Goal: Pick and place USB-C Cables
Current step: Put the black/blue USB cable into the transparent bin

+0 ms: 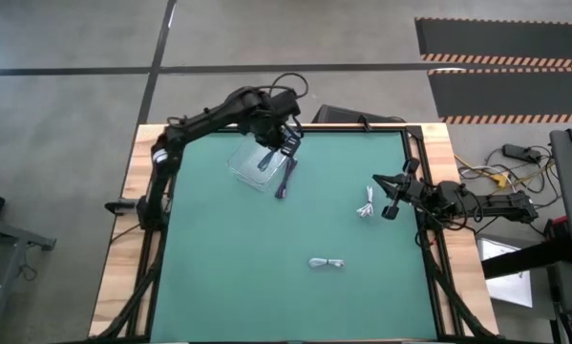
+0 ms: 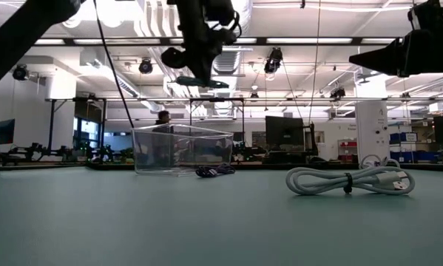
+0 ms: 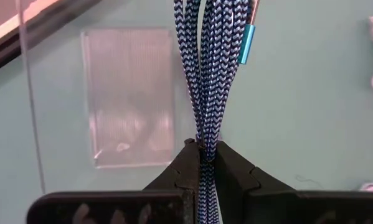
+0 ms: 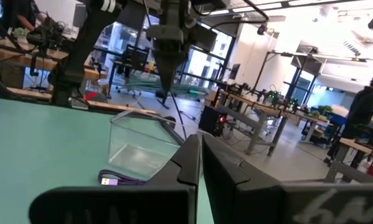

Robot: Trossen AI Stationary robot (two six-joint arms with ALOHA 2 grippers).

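Left gripper (image 3: 206,163) clamped on the dark teal braided cable bundle (image 3: 209,68) above the clear plastic box (image 1: 257,164), cable's lower end cut off; right gripper (image 4: 200,163) pinched shut, empty.

Left hand (image 3: 206,163) pinches teal cable (image 3: 208,68) (braided).

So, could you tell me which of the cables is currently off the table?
The blue braided cable, pinched in the left claw above the clear box. The purple cable and both white cables lie on the mat.
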